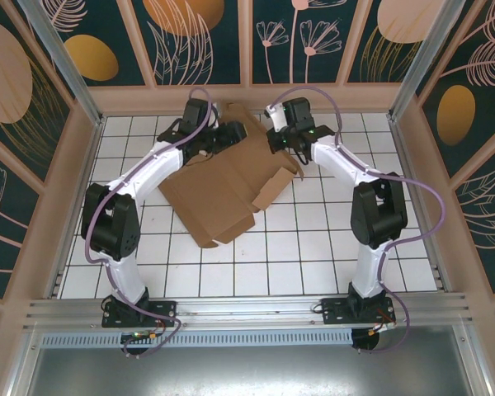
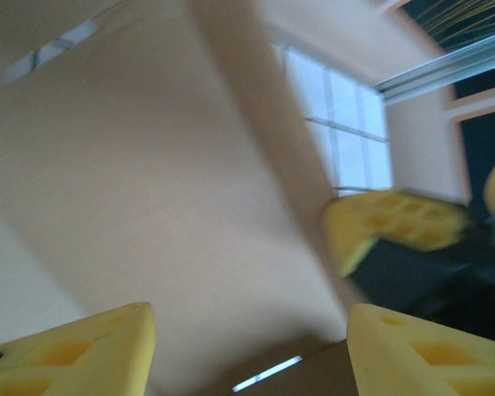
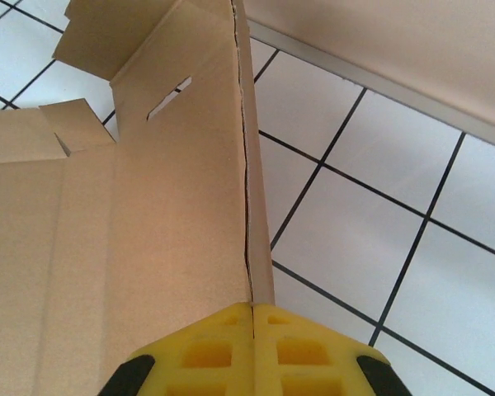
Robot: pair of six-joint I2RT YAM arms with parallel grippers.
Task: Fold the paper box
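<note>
Right gripper (image 3: 253, 312), yellow fingers pressed together, pinches the raised, doubled edge of the paper box (image 3: 148, 231). Left gripper (image 2: 252, 334), jaws spread, hovers close to a blurred cardboard panel. Partly folded, the box lies on the white tiled table (image 1: 313, 264) toward its far side, between both arms.

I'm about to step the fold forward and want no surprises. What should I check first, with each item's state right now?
1. Right pincer clamped on the box edge: ok.
2. Left pincer open: ok.
3. Left pincer clear of the box: cannot tell, its view is blurred.
4. Box within the table edges: ok.
5. Side walls all raised: not ok, mostly a flat sheet.
</note>
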